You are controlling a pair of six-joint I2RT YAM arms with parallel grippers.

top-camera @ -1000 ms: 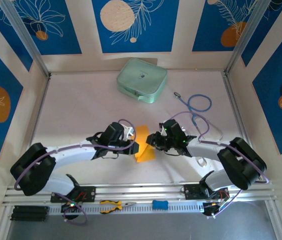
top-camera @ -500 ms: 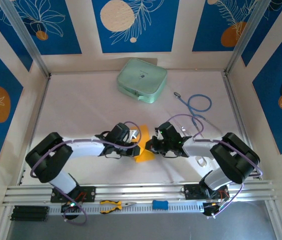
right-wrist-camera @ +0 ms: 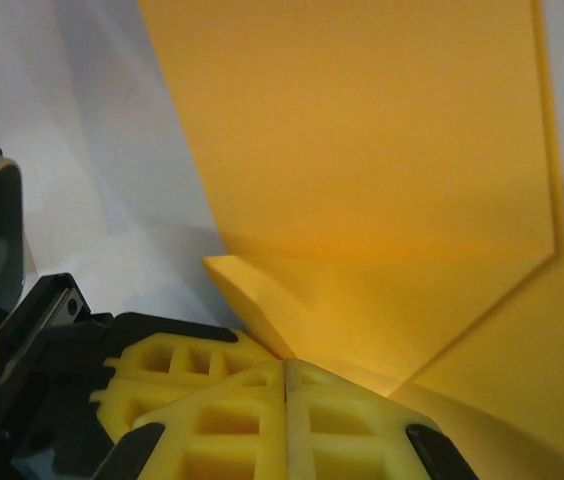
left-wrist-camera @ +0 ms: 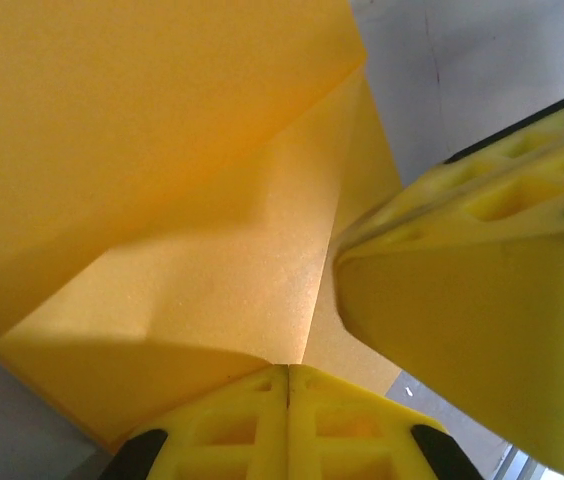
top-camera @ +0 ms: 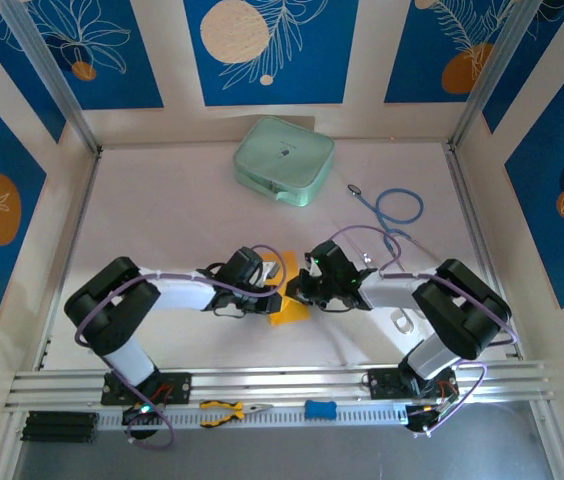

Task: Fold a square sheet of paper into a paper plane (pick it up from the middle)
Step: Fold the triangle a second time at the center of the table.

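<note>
Folding is in hand: mid-table (top-camera: 162,220), the left gripper (top-camera: 274,296) and right gripper (top-camera: 302,290) meet tip to tip, both jaws pinched shut on the creased square sheet of paper (right-wrist-camera: 362,130). Next likely calls for pressing that crease flat without tearing.

Blue floral wall panels (top-camera: 312,60) enclose a pale tabletop (top-camera: 162,210) under bright light.

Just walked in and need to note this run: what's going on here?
Both arms are working on one orange-yellow paper in the middle of the table. The left gripper and right gripper are each shut on it from opposite sides, their fingertips close together. The paper shows folded flaps and creases but is not a plane yet. A green case sits apart at the back.
</note>
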